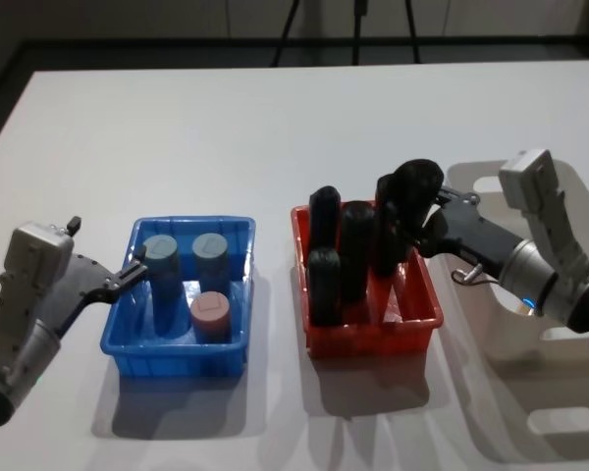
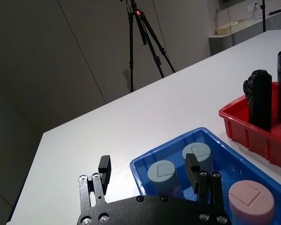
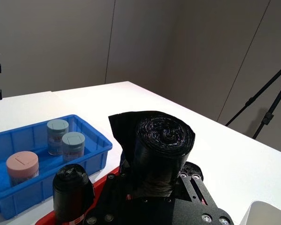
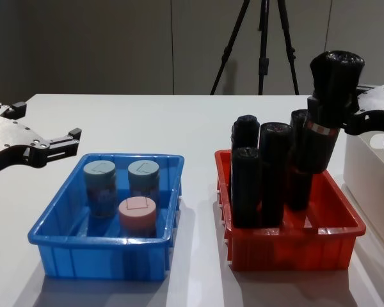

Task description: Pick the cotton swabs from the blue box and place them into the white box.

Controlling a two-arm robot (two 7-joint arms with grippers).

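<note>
head looks down, chest level; both share blue box (image 1: 177,358).

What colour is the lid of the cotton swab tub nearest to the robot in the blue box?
Pink. The tub shows best in the chest view, in the blue box.

- The left arm reaches in from the robot's left, its grey wrist housing low, forearm angled forward and inward.
- The left tool (image 1: 135,267), black with two slim fingers (image 2: 104,165), has those fingers spread apart with nothing between them.
- The right arm comes in from the right, grey wrist raised, black body pointing inward.
- The right tool (image 4: 333,96) is clamped around a black plastic roll (image 4: 331,77), lifted and tilted.
</note>
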